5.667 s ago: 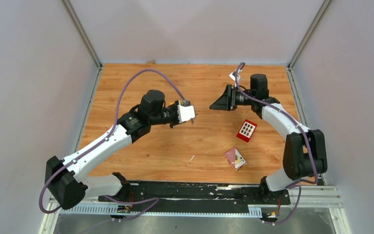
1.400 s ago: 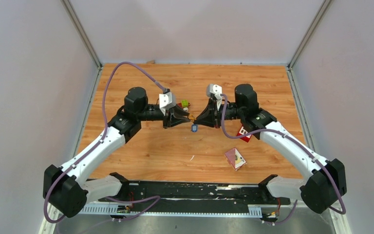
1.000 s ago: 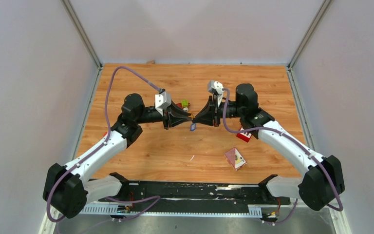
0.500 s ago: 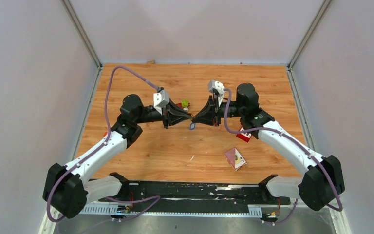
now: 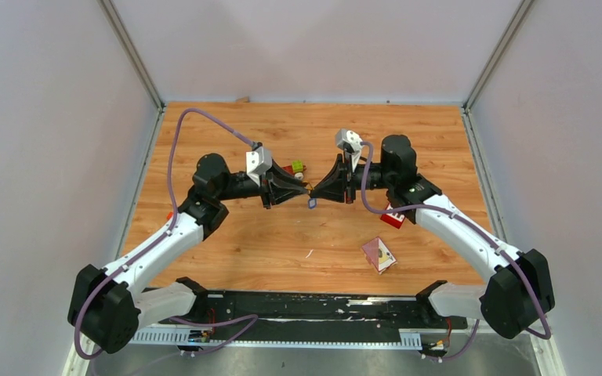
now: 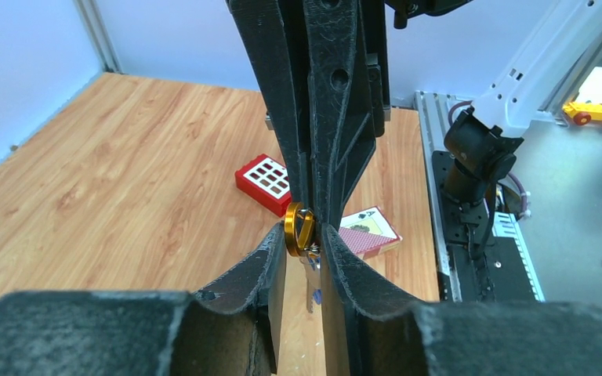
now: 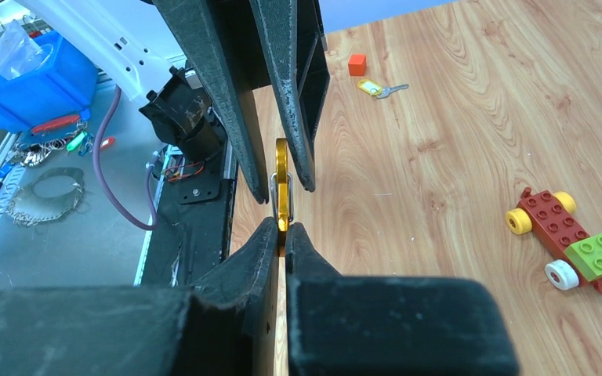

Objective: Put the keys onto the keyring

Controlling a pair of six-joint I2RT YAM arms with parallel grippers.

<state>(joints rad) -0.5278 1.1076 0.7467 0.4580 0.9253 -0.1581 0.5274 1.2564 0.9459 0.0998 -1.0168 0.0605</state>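
Both grippers meet tip to tip above the middle of the table. My right gripper (image 7: 282, 229) is shut on the lower edge of the gold keyring (image 7: 282, 184), holding it up edge-on. The fingers of my left gripper (image 6: 302, 235) stand narrowly apart on either side of the keyring (image 6: 299, 231); I cannot tell whether they press it. The blue-headed key (image 6: 311, 274) hangs from the ring between the left fingers and shows from above as a blue key (image 5: 312, 203). The yellow-headed key (image 7: 380, 88) lies flat on the wood, apart from both grippers.
A red-and-green toy car (image 7: 568, 243) stands just behind the grippers, also seen from above as the toy car (image 5: 298, 167). A red block with white squares (image 6: 265, 176) and a playing card (image 5: 379, 254) lie to the right. A small orange cube (image 7: 356, 64) sits near the yellow key.
Several seconds ago the arms were apart; they have since come together at mid-table. Over the last second both grippers and the hanging blue key have hardly moved.
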